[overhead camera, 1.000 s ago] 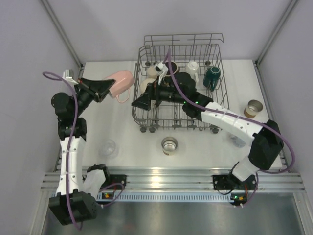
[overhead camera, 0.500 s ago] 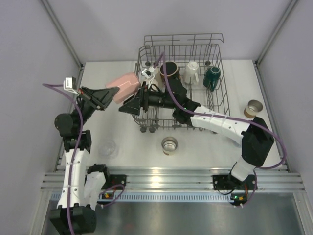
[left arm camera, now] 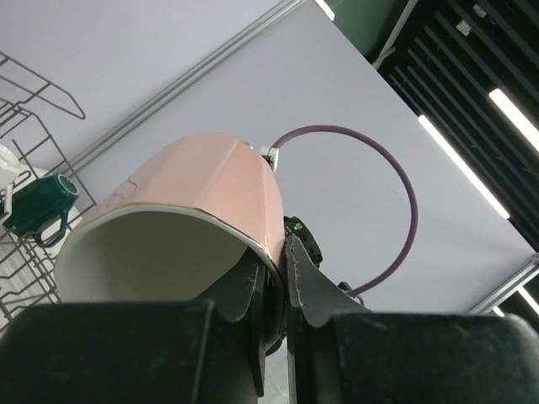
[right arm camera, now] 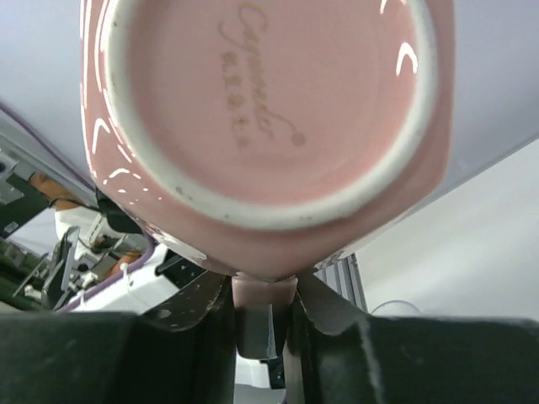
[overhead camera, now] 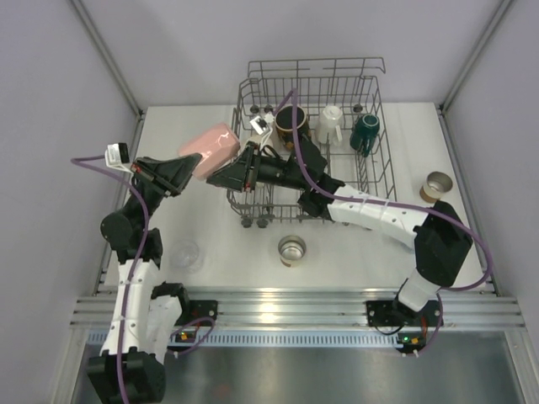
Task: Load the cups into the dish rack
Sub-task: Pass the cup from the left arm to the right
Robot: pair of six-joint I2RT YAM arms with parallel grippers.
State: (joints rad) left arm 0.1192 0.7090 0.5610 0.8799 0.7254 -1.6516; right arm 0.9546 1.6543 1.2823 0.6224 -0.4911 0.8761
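Observation:
A pink cup hangs in the air just left of the dish rack, lying on its side. My left gripper is shut on its rim, one finger inside the mouth and one outside. From the rack side my right gripper is shut on the cup's handle, under the cup's base. In the rack stand a black cup with tan inside, a white cup and a dark green cup.
On the table in front of the rack stands a steel cup. A clear cup is near the left arm, and a brown-banded cup sits right of the rack. The right arm reaches across the rack's front.
The right gripper came out of the rack to the left and closed on the pink cup's handle. The left arm raised the cup and kept it beside the rack.

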